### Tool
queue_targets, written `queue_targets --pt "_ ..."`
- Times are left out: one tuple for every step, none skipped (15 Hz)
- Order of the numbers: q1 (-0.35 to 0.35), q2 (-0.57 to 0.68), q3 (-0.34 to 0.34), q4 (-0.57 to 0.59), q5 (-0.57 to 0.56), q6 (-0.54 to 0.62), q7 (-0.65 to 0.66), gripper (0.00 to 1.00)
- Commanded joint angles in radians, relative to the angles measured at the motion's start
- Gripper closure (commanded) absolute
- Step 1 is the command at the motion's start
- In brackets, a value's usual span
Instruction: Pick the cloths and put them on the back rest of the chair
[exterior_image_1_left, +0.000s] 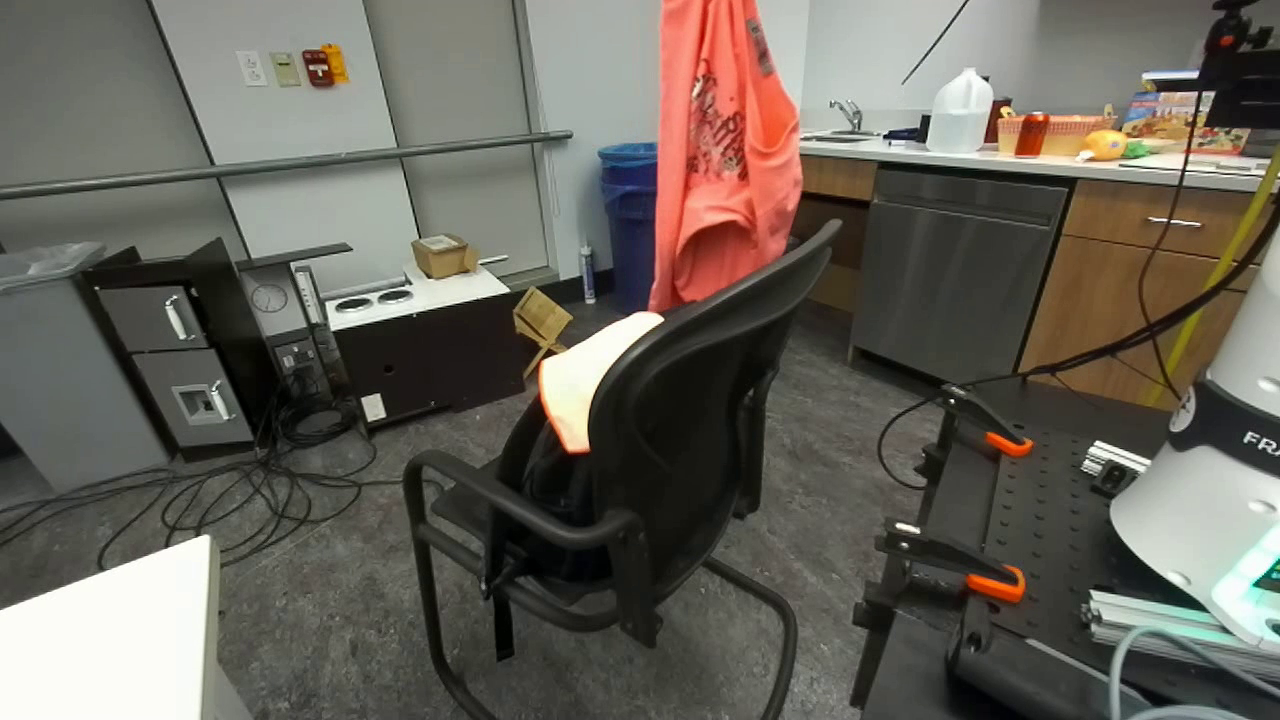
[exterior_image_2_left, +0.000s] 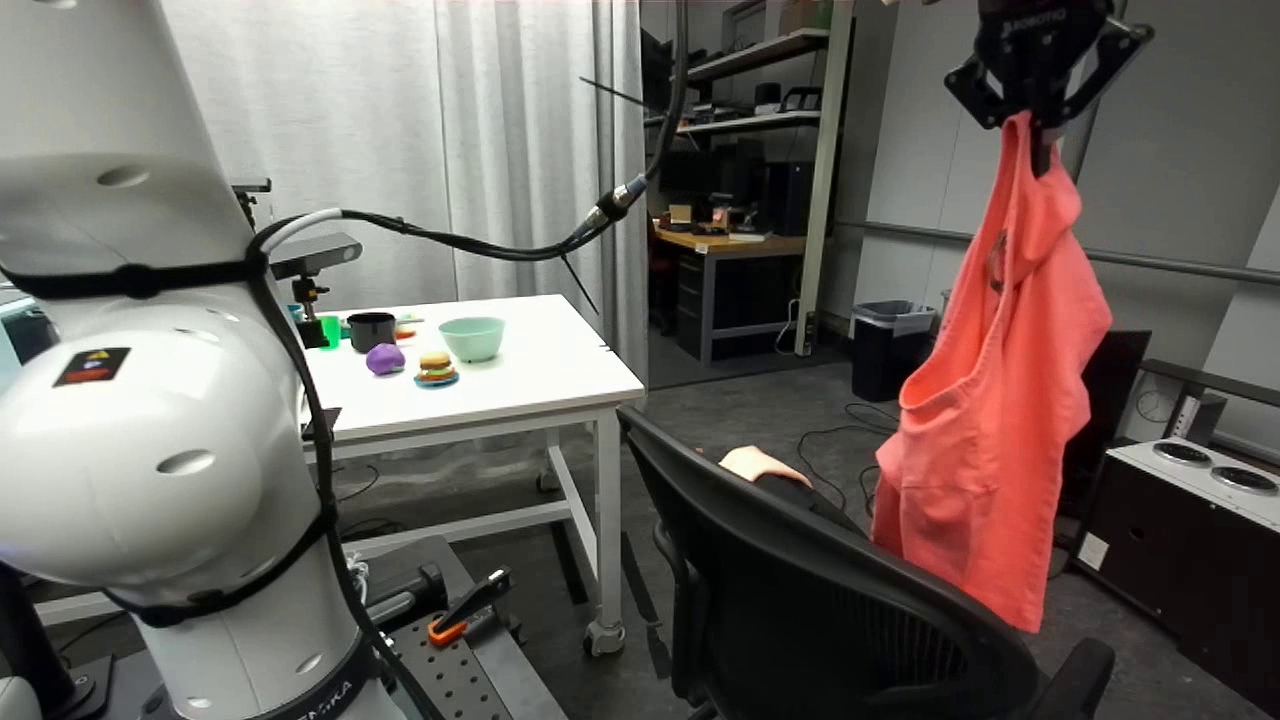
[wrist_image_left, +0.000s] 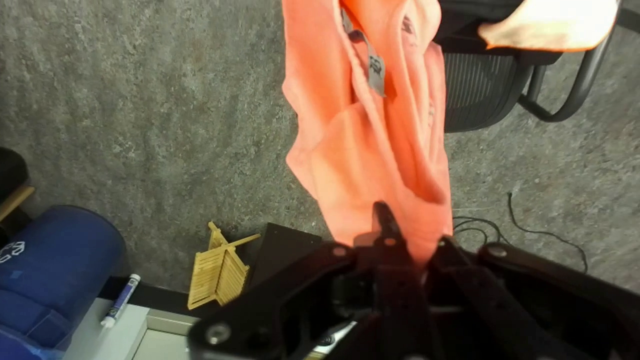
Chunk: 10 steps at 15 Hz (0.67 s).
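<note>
Up higher than that black back rest (exterior_image_1_left: 700, 400), the end effector (exterior_image_2_left: 1034, 140) is pinching the salmon cloth (exterior_image_2_left: 1020, 420) up top, while the peach cloth (exterior_image_1_left: 590, 380) is lying seat-side.

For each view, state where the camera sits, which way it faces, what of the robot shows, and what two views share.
Exterior view: beside the chair, facing across it toward the blue bin and counter; robot's base at right edge.
Exterior view: beside the arm, facing the white table, curtain and chair; arm at left, gripper at top right.
Wrist view: behind the gripper's fingers, which show at the bottom, facing down along the salmon cloth to the floor.
Both exterior views share the chair and hanging salmon cloth.
</note>
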Motion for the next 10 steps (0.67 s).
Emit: queue_targets --pt "0.016 -0.193 -0.006 -0.149 -0.023 -0.057 -0.045 0.99" --pt "0.017 -0.235 -0.009 -0.183 -0.032 -0.069 -0.050 0.99" --pt "0.017 -0.282 -0.009 -0.220 -0.044 -0.080 -0.050 0.99" --pt "0.015 -0.325 -0.010 -0.246 -0.059 -0.100 -0.048 0.99" --pt "0.013 -0.362 -0.012 -0.276 -0.073 -0.109 -0.045 0.99" --pt "0.011 -0.407 -0.016 -0.288 -0.089 -0.160 -0.053 0.99" --pt "0.010 -0.438 -0.022 -0.307 -0.104 -0.197 -0.062 0.99" --pt "0.008 -0.477 -0.024 -0.329 -0.127 -0.249 -0.066 0.99" --pt "0.005 -0.512 -0.026 -0.350 -0.152 -0.288 -0.068 0.99" --pt "0.002 -0.546 -0.032 -0.376 -0.180 -0.321 -0.077 0.99"
